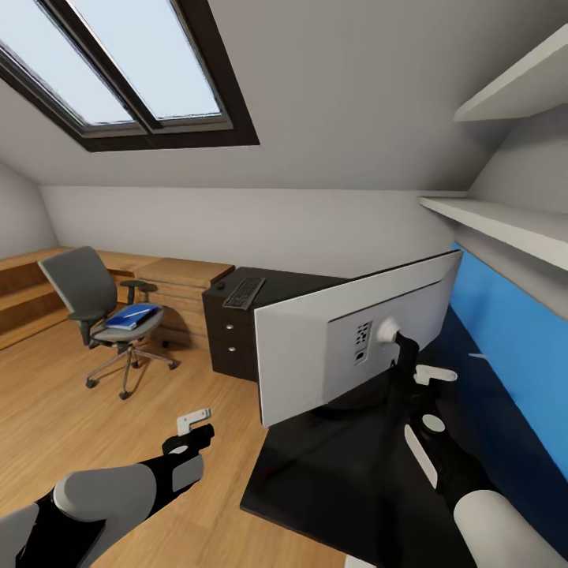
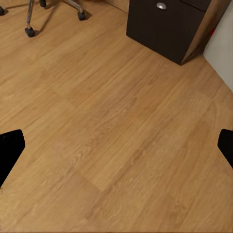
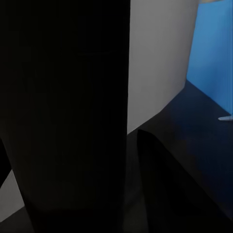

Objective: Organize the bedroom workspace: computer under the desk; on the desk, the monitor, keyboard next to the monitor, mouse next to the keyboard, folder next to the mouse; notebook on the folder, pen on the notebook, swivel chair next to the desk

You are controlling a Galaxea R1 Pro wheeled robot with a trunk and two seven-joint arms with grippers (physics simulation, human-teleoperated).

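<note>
Left arm (image 1: 118,497): rounded light grey shell segments over black joints.
Left wrist: black housing, grey inset panel on its side.
Left tool (image 1: 195,420): white fingers on a black body; dark finger tips (image 2: 10,148) at both frame edges in left wrist view.
Right arm (image 1: 505,528): light grey rounded forearm shell, black link ahead.
Right tool (image 1: 426,379): black body, white elongated panels, white finger pieces.

Grey-backed monitor (image 1: 315,355), glossy blk desk (image 1: 315,481) w/ blue panel (image 1: 513,355), blue folder (image 1: 132,315), wood-plank floor (image 1: 79,410).
</note>
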